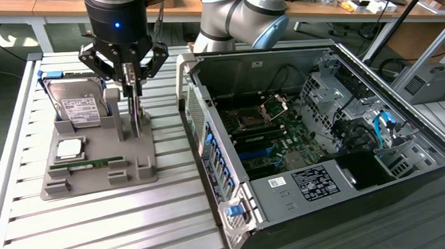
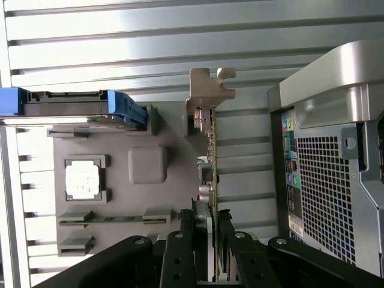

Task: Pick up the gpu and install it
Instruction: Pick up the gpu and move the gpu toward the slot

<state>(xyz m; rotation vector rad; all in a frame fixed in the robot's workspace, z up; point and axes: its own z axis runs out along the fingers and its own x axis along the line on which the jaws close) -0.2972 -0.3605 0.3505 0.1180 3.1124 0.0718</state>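
Grey plastic holder [image 1: 97,175] on the slatted metal desk [image 1: 99,237] carries the parts, and the card [image 1: 137,114] I'm after stands on edge in its slot at the side nearest the open computer case [image 1: 300,183]. In the wrist view I look straight down the card's [image 2: 211,162] thin edge, with its silver bracket [image 2: 207,90] at the far end.

My claw [image 1: 134,86] sits low over the card, partly spread, one finger on each side of the upper edge. From the wrist view the claw [image 2: 213,255] seems to leave no space beside the board, so I judge it is astride the card and pinching it.

The step in hand is the lift, and I think a straight pull matters most. I want both fingers [image 2: 201,240] rising straight up with the board, so it isn't pushed sideways in its slot. I'd keep the wrist square to the card. The hard drive [image 1: 75,105], chip [image 1: 70,148] and memory stick [image 1: 96,162] lie on the holder's other side, apart from the fingers.
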